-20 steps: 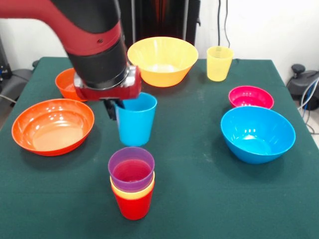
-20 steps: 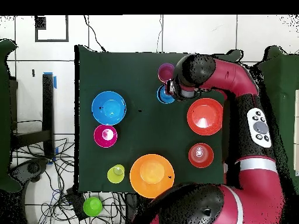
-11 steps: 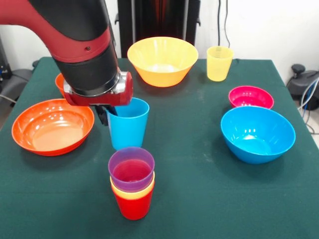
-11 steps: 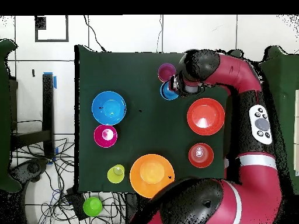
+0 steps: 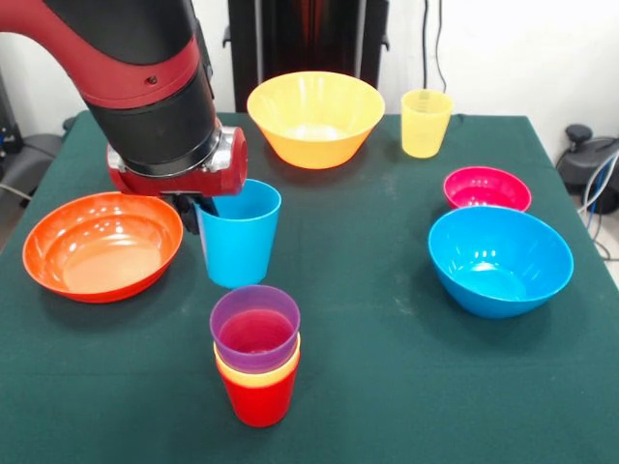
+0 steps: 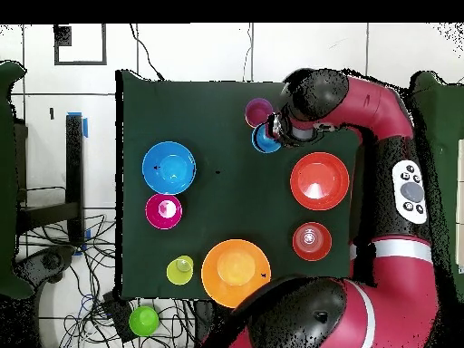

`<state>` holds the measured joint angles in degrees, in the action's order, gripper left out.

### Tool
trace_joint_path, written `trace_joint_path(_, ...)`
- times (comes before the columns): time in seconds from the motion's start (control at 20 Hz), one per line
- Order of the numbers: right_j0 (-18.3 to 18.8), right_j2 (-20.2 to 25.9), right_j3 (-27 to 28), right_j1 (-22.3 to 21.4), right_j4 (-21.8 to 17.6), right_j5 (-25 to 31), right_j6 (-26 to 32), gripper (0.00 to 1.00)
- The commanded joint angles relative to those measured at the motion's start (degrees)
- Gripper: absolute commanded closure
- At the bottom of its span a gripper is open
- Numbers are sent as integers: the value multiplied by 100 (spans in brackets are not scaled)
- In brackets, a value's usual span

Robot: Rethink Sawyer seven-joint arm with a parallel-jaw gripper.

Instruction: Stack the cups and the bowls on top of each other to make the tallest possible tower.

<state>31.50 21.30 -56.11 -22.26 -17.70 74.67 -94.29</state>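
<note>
The arm fills the upper left of the front view; its gripper (image 5: 205,208) appears clamped on the near-left rim of the blue cup (image 5: 239,235), one finger seemingly inside, though the wrist hides most of it. That cup sits left of centre, just behind the tower (image 5: 256,355) of purple, yellow-orange and red cups at lower centre. The cup looks light, stiff and slick, so a pinch across its thin wall near the rim should hold; squeezing hard may flex it.
</note>
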Motion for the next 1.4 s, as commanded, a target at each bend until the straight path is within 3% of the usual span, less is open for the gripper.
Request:
trace_joint_path(0.05,-66,350,18,-191,-327,648,1691,100)
trace_joint_path(0.55,-204,478,501,-191,-247,1392,1541,100)
trace_joint_path(1.4,-268,642,1001,-40,-228,1252,1535,100)
